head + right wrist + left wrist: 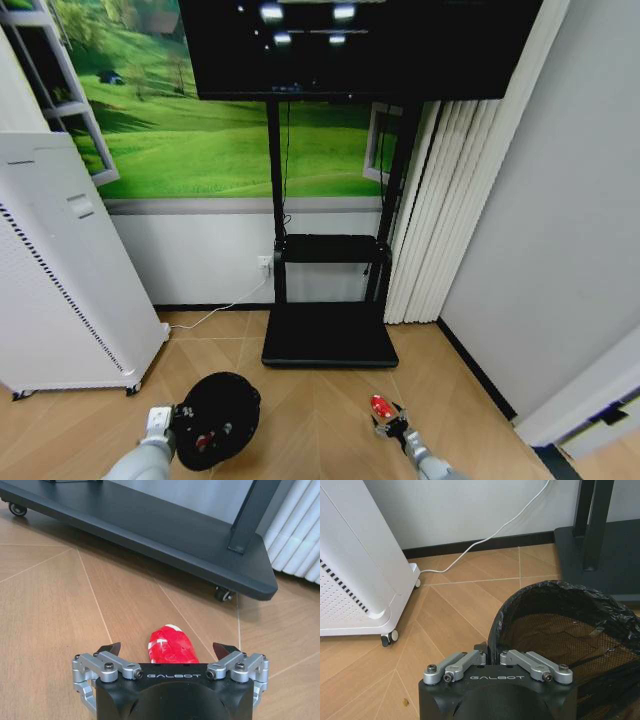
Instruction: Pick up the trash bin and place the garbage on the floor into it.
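Low over the floor (45, 605), the right pincer (167, 652) gapes wide around the red-and-white wrapper (171, 646), seemingly ready to close; the left pincer (494, 656) clamps the trash bin (560, 630) rim.

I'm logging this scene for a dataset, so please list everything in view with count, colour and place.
trash bin: one, black, bag-lined, held at its rim on the robot's left; red bits show inside
red-and-white wrapper: one, between the right gripper's open fingers
floor: tan herringbone wood
TV stand base: one, black, flat, ahead
TV screen: one, black, on the stand
white appliance: one, on castors, left
white cable: one, along the wall
blinds: white, right of the stand
left gripper: closed on the bin rim
right gripper: open, low over the floor
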You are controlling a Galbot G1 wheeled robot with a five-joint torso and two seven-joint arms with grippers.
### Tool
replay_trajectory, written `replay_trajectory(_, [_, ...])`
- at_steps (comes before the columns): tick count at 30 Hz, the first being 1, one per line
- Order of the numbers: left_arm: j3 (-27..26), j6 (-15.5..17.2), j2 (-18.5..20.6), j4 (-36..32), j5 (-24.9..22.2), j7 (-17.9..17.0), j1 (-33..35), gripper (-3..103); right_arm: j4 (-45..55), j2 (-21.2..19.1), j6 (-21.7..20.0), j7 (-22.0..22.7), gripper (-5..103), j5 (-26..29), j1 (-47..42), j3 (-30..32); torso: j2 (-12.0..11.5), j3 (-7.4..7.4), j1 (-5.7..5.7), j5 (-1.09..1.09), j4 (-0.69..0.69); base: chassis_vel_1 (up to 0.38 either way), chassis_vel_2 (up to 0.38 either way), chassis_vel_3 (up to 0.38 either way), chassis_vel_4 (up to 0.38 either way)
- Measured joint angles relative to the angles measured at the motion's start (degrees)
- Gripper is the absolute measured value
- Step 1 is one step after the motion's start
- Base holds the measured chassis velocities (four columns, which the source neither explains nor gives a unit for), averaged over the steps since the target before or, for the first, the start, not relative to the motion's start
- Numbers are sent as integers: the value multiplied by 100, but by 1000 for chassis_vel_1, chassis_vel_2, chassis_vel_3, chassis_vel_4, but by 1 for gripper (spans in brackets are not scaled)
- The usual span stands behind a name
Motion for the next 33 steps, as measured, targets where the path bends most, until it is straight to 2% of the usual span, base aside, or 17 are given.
replay_trajectory(3, [34, 0, -77, 30, 18, 10, -19, 7, -146, 124, -240, -32, 100, 40, 134, -1, 0, 0, 0, 1, 2, 0, 0, 0, 0])
replay_trajectory(10, [53, -16, -116, 65, 55, 58, -40, 7, -422, 246, -445, -44, 102, -116, 351, 16, 0, 0, 0, 0, 1, 0, 0, 0, 0])
replay_trajectory(20, [99, -54, -180, 161, 61, 105, -127, 7, -705, 391, -857, -20, 96, -181, 613, 22, 0, 0, 0, 0, 1, 0, 0, 0, 0])
replay_trajectory(22, [104, -60, -220, 179, 72, 119, -128, 7, -819, 425, -912, -36, 89, -234, 655, 50, 0, 0, 0, -1, 1, 0, 0, 0, 0])
replay_trajectory(29, [103, -79, -269, 193, 123, 167, -109, 7, -948, 468, -1014, -48, 84, -353, 665, 169, 0, 0, 0, -1, 1, 0, 0, 0, 0])
replay_trajectory(33, [102, -88, -307, 193, 159, 186, -92, 7, -969, 469, -1087, -48, 71, -389, 657, 260, 0, 0, 0, 0, 1, 0, 0, 0, 0])
